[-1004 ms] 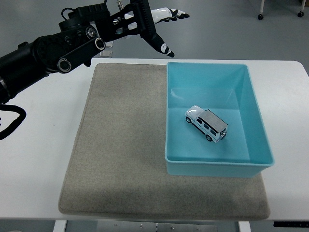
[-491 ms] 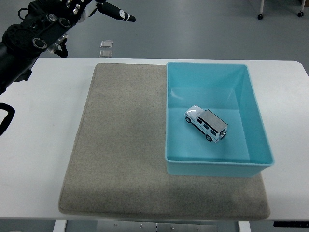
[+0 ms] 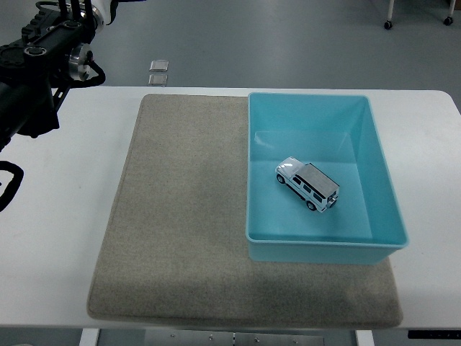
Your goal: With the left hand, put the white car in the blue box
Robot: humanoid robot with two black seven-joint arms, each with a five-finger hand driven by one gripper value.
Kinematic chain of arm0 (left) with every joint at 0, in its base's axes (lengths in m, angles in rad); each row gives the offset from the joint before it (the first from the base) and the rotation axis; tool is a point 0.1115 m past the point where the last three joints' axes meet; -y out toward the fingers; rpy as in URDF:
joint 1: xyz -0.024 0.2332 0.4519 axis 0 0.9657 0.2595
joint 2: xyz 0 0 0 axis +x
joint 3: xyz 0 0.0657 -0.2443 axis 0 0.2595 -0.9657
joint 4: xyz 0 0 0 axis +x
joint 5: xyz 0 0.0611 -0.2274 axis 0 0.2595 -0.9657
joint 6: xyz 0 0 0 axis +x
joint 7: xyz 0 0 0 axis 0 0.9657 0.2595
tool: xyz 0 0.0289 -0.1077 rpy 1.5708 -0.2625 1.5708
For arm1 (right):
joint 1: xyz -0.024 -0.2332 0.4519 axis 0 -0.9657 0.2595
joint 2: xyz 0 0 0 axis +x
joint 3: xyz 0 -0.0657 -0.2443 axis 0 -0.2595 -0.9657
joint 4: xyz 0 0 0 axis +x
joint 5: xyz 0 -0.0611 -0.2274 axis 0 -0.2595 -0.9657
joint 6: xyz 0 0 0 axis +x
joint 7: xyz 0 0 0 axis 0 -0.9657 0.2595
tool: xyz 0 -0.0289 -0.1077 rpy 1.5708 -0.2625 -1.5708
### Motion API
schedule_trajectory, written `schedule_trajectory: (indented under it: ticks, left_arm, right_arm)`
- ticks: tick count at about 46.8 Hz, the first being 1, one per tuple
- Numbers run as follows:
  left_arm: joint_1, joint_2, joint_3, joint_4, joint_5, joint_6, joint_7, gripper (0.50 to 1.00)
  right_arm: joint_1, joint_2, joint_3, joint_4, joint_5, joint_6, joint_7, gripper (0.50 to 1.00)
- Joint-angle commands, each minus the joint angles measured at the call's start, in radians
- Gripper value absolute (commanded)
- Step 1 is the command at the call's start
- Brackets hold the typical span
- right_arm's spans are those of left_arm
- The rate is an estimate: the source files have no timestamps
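The white car (image 3: 307, 184) lies on the floor of the blue box (image 3: 382, 180), slanted, with its front toward the box's far left; nothing touches it. The box stands on the right part of the grey mat (image 3: 180, 216). My left arm (image 3: 43, 65) is pulled back to the picture's top left corner, far from the box. Its hand (image 3: 97, 7) is mostly cut off by the top edge.
The grey mat covers the middle of the white table (image 3: 65, 216). Two small silver objects (image 3: 158, 72) lie on the floor beyond the table's far edge. A black cable loop (image 3: 9, 184) shows at the left edge.
My left arm has drawn back from above the box's far left corner to the top left corner, its hand sliding out past the top edge. The car and box stayed still.
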Motion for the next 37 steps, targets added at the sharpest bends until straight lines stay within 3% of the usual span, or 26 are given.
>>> schedule_trajectory:
  ticks: [1, 15, 27, 32, 37]
  left_arm:
    - [0.006, -0.001, -0.002, -0.001, -0.133, -0.002, 0.000, 0.996]
    - [0.060, -0.001, -0.017, -0.001, -0.437, -0.043, -0.004, 0.996]
    - [0.118, -0.003, -0.110, -0.002, -0.453, -0.144, -0.006, 0.996]
    - [0.127, -0.003, -0.138, -0.007, -0.454, -0.147, -0.006, 0.996]
    - [0.147, -0.001, -0.193, -0.011, -0.454, -0.193, -0.007, 0.996]
  right_arm:
    - [0.000, 0.000, 0.000, 0.000, 0.000, -0.001, 0.000, 0.936]
    - [0.000, 0.000, 0.000, 0.000, 0.000, 0.001, 0.000, 0.936]
    - [0.000, 0.000, 0.000, 0.000, 0.000, 0.001, 0.000, 0.936]
    - [0.000, 0.000, 0.000, 0.000, 0.000, -0.001, 0.000, 0.936]
    - [0.000, 0.000, 0.000, 0.000, 0.000, -0.001, 0.000, 0.936]
